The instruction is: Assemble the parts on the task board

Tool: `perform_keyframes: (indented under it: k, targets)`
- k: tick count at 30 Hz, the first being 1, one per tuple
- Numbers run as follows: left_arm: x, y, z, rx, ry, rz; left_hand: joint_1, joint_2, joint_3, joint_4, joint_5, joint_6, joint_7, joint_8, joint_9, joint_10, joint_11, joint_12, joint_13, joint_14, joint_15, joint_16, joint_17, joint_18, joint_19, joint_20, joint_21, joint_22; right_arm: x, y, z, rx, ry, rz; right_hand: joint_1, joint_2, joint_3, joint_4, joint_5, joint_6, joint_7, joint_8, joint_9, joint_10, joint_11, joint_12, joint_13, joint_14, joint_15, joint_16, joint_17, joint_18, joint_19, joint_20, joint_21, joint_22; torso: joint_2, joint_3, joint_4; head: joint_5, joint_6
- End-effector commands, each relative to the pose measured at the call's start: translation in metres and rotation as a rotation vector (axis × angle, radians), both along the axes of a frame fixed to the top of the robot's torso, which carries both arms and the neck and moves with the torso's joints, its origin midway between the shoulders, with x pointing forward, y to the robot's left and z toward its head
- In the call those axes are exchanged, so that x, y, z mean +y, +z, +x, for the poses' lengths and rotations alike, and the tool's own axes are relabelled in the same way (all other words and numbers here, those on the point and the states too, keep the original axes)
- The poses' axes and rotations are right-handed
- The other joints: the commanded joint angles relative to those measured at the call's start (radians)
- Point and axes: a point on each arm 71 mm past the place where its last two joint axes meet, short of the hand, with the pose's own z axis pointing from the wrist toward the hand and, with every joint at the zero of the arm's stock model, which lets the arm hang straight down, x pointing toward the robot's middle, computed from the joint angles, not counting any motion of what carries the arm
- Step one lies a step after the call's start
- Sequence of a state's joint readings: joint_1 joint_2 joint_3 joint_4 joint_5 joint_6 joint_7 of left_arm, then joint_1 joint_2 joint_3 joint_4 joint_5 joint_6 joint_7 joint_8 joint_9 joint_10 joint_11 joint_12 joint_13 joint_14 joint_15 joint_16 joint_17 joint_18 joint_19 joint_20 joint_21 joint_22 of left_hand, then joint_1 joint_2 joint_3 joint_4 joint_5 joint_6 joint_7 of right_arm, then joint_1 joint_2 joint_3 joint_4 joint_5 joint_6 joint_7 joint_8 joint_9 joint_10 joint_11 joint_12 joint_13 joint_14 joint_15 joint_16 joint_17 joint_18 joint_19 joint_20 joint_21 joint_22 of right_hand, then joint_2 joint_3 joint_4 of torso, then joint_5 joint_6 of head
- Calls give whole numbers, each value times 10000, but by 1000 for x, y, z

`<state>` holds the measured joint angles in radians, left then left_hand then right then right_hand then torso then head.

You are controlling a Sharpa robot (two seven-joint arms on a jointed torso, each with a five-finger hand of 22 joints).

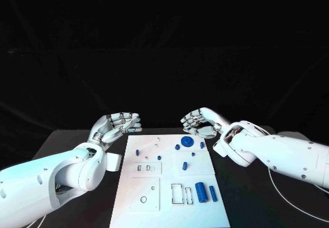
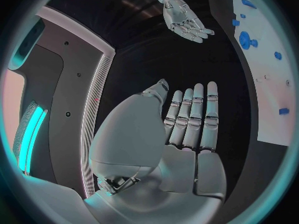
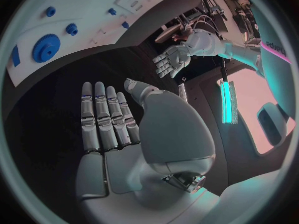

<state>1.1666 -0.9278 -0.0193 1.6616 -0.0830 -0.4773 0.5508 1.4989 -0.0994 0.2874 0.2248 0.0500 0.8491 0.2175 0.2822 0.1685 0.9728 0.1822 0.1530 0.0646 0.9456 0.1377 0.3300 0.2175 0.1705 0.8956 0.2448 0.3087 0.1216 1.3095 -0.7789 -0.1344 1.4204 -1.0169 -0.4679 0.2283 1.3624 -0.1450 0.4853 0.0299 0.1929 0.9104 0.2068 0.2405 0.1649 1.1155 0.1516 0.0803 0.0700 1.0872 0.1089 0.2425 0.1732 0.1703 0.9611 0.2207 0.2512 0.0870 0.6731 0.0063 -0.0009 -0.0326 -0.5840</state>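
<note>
Flat white rectangular task board (image 1: 154,190) lying in the middle of the black bench (image 1: 246,209), long side running away from the robot. Scattered over it, small blue plastic parts: a round blue gear-like disc (image 1: 187,140) near the far right corner, a thick blue cylinder (image 1: 201,191) lying at the near right with a thinner blue pin (image 1: 213,193) just beside it, a short blue peg (image 1: 184,166) around mid-board, and several tiny blue studs (image 1: 137,152) toward the far end. Also rectangular and round cut-outs in the near half of the board.

Silver many-fingered left hand (image 1: 120,125) raised beyond the far left corner of the board, apart from it, touching none of the parts. In the left wrist view, left hand (image 2: 187,134) seen flat, fingers straight and side by side, thumb out to one side, holding nothing; board (image 2: 268,84) off past the fingertips to one side, with the disc (image 2: 244,39) on it.

Silver many-fingered right hand (image 1: 200,121) raised beyond the far right corner, near the disc but clear of it and of the board. In the right wrist view, right hand (image 3: 118,129) likewise spread flat, fingers extended together, thumb apart, palm bare; board (image 3: 93,20) beyond the fingertips, the disc (image 3: 46,47) nearest.

Both hands held wide, level with each other, well apart across the far end of the board, palms facing one another.
</note>
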Motion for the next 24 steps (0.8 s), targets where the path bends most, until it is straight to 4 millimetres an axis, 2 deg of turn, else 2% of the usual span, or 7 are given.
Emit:
perform_keyframes:
  k: [1, 8, 10, 18, 20, 23, 24]
  targets:
    - [-7, 6, -6, 7, -636, -52, -19, -88, 38, 21, 11, 87, 147, -42, -14, 74, -10, -61, -6, 94, -7, -80, 14, 140, 79, 9, 17, -18, 7, -5, -1, -465, 533, -2759, -31, -267, 60, -54, 91, 532, -245, 239, 221, 891, -312, -17, 80, 994, -377, 409, 548, 135, 899, -388, 463, 202, 320, -26, 59, -88, 18]
    - [-10, 14, -16, 72, -963, -182, -107, -154, 27, 63, 10, 60, 176, -97, -36, 67, 15, -163, -9, 67, 16, -147, 28, 135, 99, 14, -17, -56, 14, -5, 2, -702, 454, -5110, -213, -558, -205, 81, -171, 633, -430, 226, 466, 1253, -552, -150, 180, 2361, -832, 1408, 1807, 116, 2047, -897, 1505, 787, 597, -27, 169, -190, 8]
    - [-11, 16, -19, 84, -1043, -234, -136, -166, 22, 79, 10, 54, 186, -111, -42, 65, 24, -191, -8, 55, 23, -169, 32, 134, 106, 16, -26, -68, 15, -4, 3, -826, 268, -5651, -311, -715, -208, 201, 394, 810, -519, 300, 625, 1080, -629, -151, 216, 2956, -987, 1988, 2551, 108, 2571, -1106, 2056, 1126, 676, -31, 190, -231, 22]
    - [-11, 24, -25, 80, -1166, -363, -153, -176, 19, 87, 11, 45, 192, -124, -47, 62, 29, -212, -8, 48, 28, -183, 35, 134, 109, 18, -33, -76, 23, -2, 5, -1042, -10, -6288, -410, -933, -110, 460, 177, 360, -600, 20, 971, 555, -678, -146, 486, 3596, -1122, 3920, 4617, 77, 3125, -1301, 3317, 2078, 872, -72, 247, -305, 83]
    - [-11, 25, -25, 64, -1179, -373, -165, -184, 17, 92, 10, 39, 196, -133, -51, 58, 33, -228, -8, 42, 32, -195, 37, 133, 111, 20, -40, -82, 26, -2, 6, -1108, -23, -6352, -375, -952, -120, 482, 154, 219, -554, -86, 1048, 178, -622, -156, 493, 3566, -1071, 4531, 5231, -10, 3210, -1297, 4036, 2915, 914, -77, 251, -297, 102]
    - [-10, 27, -26, 44, -1197, -383, -165, -184, 17, 92, 10, 39, 196, -133, -51, 58, 33, -228, -8, 42, 32, -195, 37, 133, 111, 20, -40, -82, 29, -2, 8, -1191, -50, -6464, -319, -944, -185, 534, 124, 87, -559, -251, 1208, -92, -604, -138, 560, 3971, -1050, 7266, 7773, -365, 3828, -1297, 6502, 5890, 970, -92, 286, -324, 125]
    - [-10, 28, -26, 38, -1200, -386, -165, -184, 17, 92, 10, 39, 196, -133, -51, 58, 33, -228, -8, 42, 32, -195, 37, 133, 111, 20, -40, -82, 29, -2, 8, -1218, -61, -6500, -300, -928, -200, 544, 122, 88, -558, -269, 1244, -152, -590, -126, 565, 3974, -1038, 7553, 8028, -398, 3852, -1291, 6758, 6192, 986, -99, 298, -336, 131]
